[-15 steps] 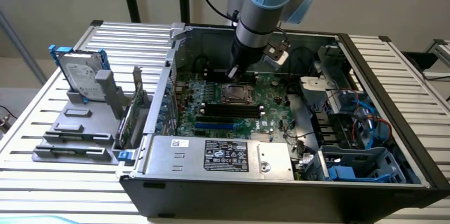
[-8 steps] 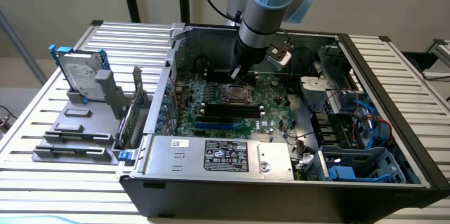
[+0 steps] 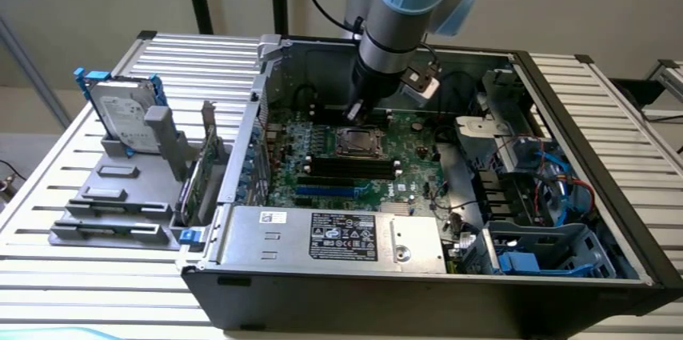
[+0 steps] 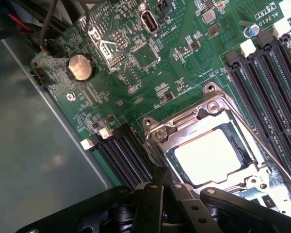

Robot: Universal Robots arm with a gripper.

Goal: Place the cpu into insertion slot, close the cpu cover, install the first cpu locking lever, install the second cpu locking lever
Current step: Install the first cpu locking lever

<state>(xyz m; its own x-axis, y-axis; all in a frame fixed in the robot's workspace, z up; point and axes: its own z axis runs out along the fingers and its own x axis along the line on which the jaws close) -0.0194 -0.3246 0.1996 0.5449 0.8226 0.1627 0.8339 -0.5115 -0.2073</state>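
The cpu (image 4: 208, 156) lies flat in the insertion slot (image 4: 161, 148), its pale face showing through the cut-out of the cpu cover (image 4: 184, 124). The silvery cover lies down over the chip. A thin metal locking lever (image 4: 269, 158) runs along the socket's side next to the black memory slots. My gripper (image 4: 161, 180) is shut with nothing between its fingers, its tips at the socket's edge. In the exterior view the gripper (image 3: 353, 116) hangs just behind the insertion slot (image 3: 357, 142) on the green board.
Black memory slots (image 4: 276, 77) flank the socket, with more (image 4: 121, 155) on the other side. A coin battery (image 4: 81, 67) sits on the board. A labelled grey box (image 3: 336, 238) lies at the case front. A hard drive (image 3: 123, 112) stands at the exterior view's left.
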